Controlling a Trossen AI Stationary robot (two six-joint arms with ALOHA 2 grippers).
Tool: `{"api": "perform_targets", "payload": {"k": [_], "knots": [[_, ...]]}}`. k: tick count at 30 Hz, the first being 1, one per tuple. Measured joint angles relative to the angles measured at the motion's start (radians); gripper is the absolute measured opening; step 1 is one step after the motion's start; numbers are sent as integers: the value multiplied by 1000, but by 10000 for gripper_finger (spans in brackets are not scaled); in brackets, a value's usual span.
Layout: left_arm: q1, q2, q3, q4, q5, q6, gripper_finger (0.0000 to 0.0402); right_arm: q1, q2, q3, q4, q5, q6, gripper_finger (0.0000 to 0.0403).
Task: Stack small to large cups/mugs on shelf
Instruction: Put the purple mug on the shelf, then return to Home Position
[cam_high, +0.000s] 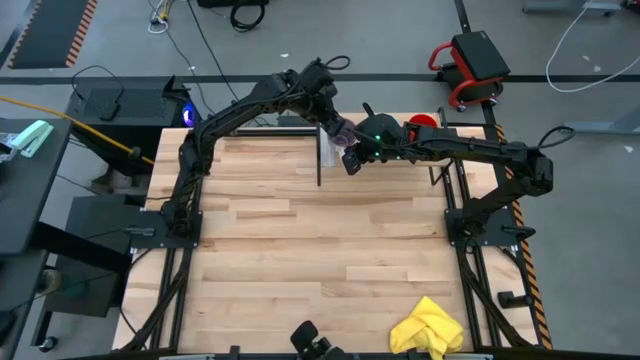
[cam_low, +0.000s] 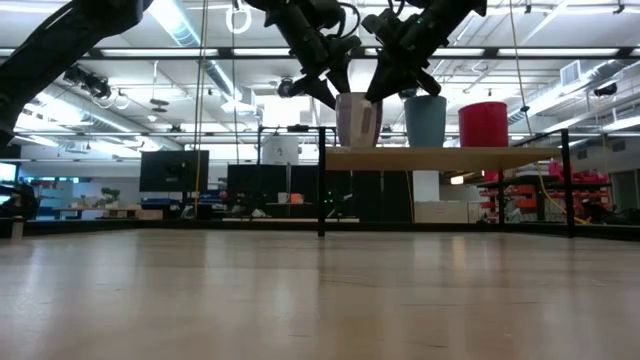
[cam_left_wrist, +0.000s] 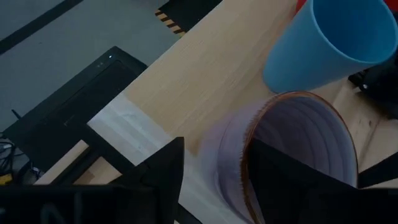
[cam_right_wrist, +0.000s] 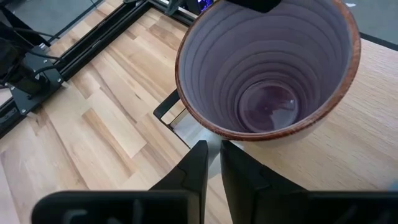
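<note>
left pincer (cam_left_wrist: 211, 180) straddles the purple mug's rim, w/ one finger inside, not yet gripping it. right pincer (cam_right_wrist: 212, 163) hangs narrow just beside it, holding nothing, prob to help w/ stacking

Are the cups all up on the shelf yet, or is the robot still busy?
All three stand on the shelf: purple mug, blue cup, red mug, side by side. In hand: nothing yet; the left gripper straddles the purple mug's rim, still open, and the right gripper hovers beside it, shut. Left: nothing is nested yet.
</note>
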Motion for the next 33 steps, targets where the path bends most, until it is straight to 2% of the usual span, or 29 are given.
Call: {"api": "perform_targets", "payload": {"k": [33], "knots": [[4,0,0,0,11,-7,176,10,-23,-2,14,29,0,50]]}}
